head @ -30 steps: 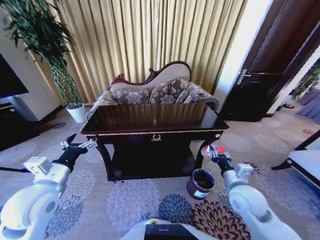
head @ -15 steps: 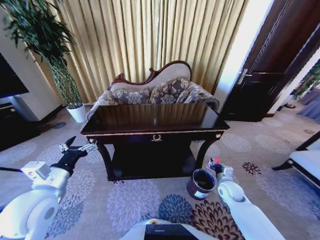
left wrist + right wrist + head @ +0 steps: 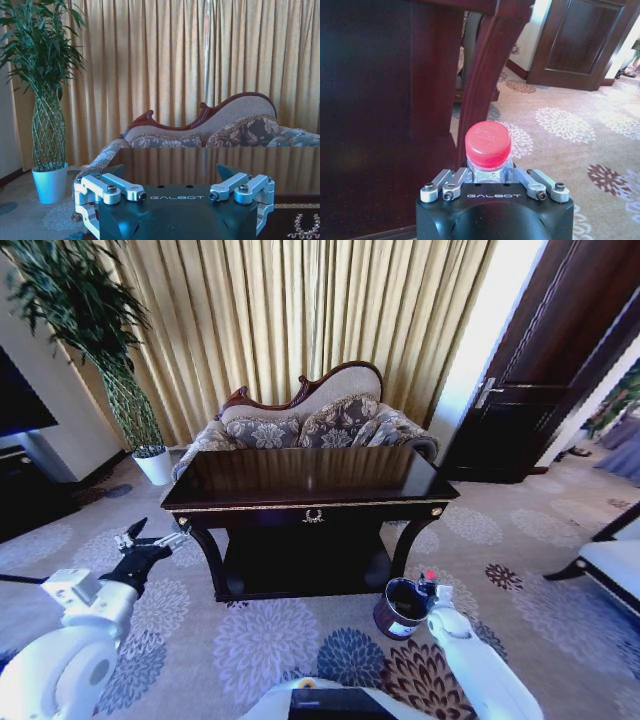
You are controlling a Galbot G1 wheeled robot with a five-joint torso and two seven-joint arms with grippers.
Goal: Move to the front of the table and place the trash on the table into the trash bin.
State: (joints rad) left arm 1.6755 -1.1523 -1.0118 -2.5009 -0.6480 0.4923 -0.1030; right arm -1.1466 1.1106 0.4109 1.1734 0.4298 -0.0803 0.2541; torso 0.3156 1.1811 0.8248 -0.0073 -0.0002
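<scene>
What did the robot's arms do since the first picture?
The right pincer, shut on the bottle with the red cap, has come down from beside the table's front corner to the rim of the trash bin on the carpet. The left pincer stayed open, held up by the table's left end, staying at the same height. Table and bin have not moved.

"What moved?"

"The right pincer [image 3: 430, 587] went down. Before, it was up by the front corner of the table [image 3: 310, 476]. Now it is low, right beside the rim of the trash bin [image 3: 400, 608]."

"Does it have something?"

"Yes, the bottle [image 3: 488, 152] with the red cap. It came down with the pincer, squeezed between the fingers."

"And the other arm?"

"The left pincer [image 3: 150, 543] stayed at the same height and slid a bit out to the left. Its fingers are spread apart."
</scene>
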